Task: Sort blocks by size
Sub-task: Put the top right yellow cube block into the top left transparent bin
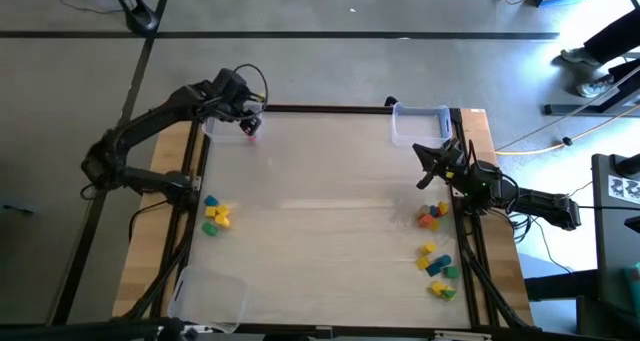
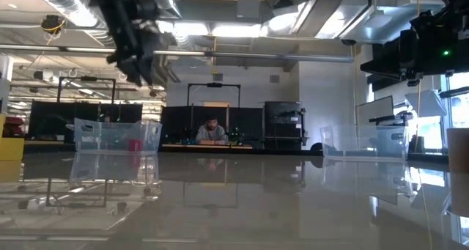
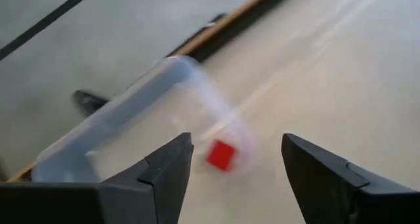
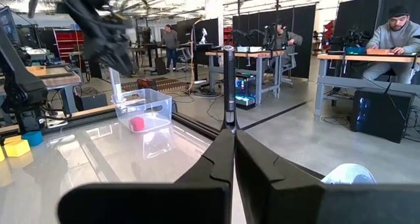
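A small red block (image 3: pixel 221 154) lies on the floor of a clear tray (image 3: pixel 125 119) at the table's far left corner; it also shows in the low view as a red block (image 2: pixel 135 144). My left gripper (image 3: pixel 236 138) hangs open above that tray (image 1: pixel 222 127), clear of the block, with nothing between its fingers. My right gripper (image 4: pixel 233 152) is shut and empty, held level above the table's right side (image 1: pixel 430 173). More blocks lie loose on the table: a blue, yellow and green cluster (image 1: pixel 215 214) at the left, and several blocks (image 1: pixel 436 261) near the right edge.
A second clear tray (image 1: pixel 420 124) stands at the far right corner and a third clear tray (image 1: pixel 210 296) at the near left. The table's middle (image 1: pixel 320 201) is a bare, glossy pale grey surface. People sit at desks in the room beyond.
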